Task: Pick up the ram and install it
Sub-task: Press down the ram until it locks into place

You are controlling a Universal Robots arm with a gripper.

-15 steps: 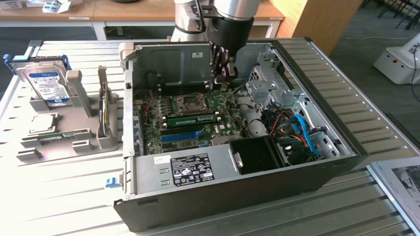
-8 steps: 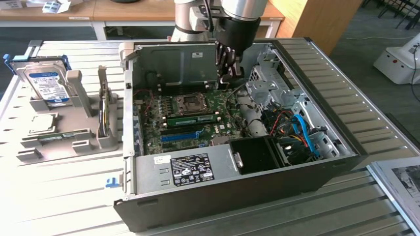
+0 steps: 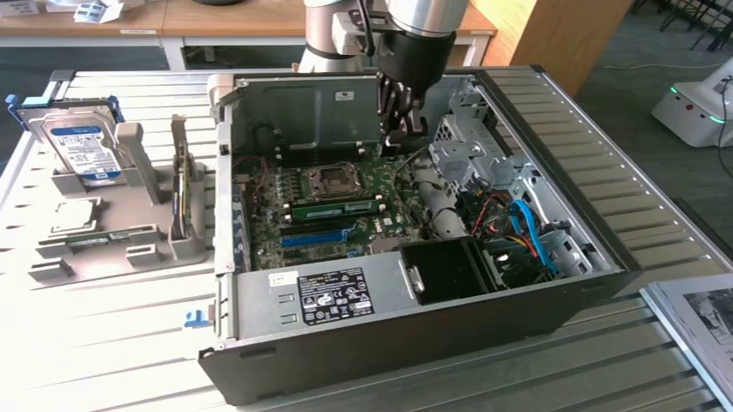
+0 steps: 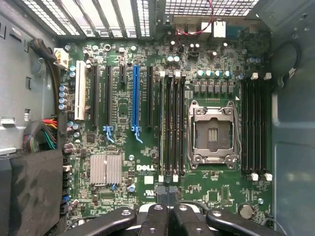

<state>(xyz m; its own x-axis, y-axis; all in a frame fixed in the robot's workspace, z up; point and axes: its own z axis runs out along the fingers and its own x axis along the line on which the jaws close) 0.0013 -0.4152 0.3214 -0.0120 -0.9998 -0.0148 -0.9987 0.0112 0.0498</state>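
Fingers [image 4: 161, 197]: closest to the wrist camera, black, pressed together, nothing seen pinched between them.
Gripper [image 3: 397, 136]: upper middle of the exterior view, hanging inside the open computer case [image 3: 596, 266], above the motherboard [image 3: 269, 236] and apart from it.
Other ram stick: centre of the exterior view, long and green with a pale label, standing on edge in a memory slot just below the CPU socket [image 3: 335, 178]; lower in the frame than the Gripper and not touched by it.
Other ram stick, wrist camera: thin pale edge in the slot of its bank farthest from the CPU socket; three neighbouring slots black and bare.
CPU socket, wrist camera: metal frame, no processor seen inside.
Grey holder [image 3: 149, 249]: left of the exterior view, outside the computer case, carrying a blue-labelled hard drive [image 3: 81, 146] and a square silver chip [image 3: 71, 215]; also the Ram, a thin green strip [image 3: 101, 239] in a groove.
Done, as a judgement: pick-up not begun; Ram still in the grey holder; Gripper empty.
Left, as a judgement: all of it: pick up the Ram from the grey holder, carry it over and install it.
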